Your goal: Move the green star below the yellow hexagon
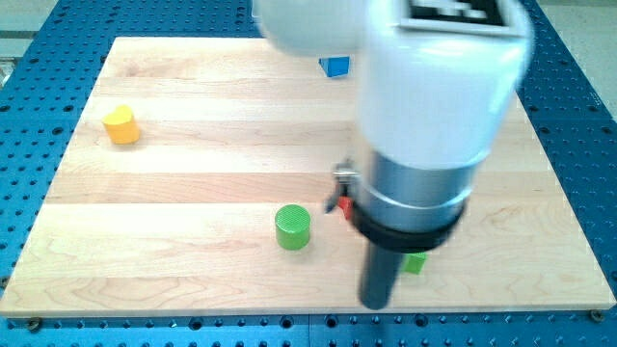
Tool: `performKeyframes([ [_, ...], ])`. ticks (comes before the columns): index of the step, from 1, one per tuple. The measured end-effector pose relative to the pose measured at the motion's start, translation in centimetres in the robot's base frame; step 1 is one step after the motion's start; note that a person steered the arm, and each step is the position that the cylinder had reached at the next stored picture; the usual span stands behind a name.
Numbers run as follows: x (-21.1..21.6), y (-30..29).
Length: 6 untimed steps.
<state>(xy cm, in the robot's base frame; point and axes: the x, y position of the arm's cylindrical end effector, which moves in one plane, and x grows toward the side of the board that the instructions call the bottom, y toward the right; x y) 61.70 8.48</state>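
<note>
My arm's large white and grey body fills the upper right of the view. The dark rod comes down from it, and my tip (377, 305) is on the board near the view's bottom edge. A small green block (415, 262) shows just right of the rod, mostly hidden behind it; its shape cannot be made out. A green cylinder (293, 227) stands left of the rod, clearly apart from it. A yellow block (121, 125) with a rounded, notched top sits far off at the view's left. No yellow hexagon can be made out.
A red block (342, 204) peeks out at the arm's left edge, mostly hidden. A blue cube (335, 66) sits near the board's top edge. The wooden board (193, 183) lies on a blue perforated table (29, 145).
</note>
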Motion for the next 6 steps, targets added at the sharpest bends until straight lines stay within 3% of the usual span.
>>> performKeyframes([
  [1,-0.4,5.4],
  [4,-7.4,1.0],
  [5,-7.3,0.1],
  [6,-6.3,2.9],
])
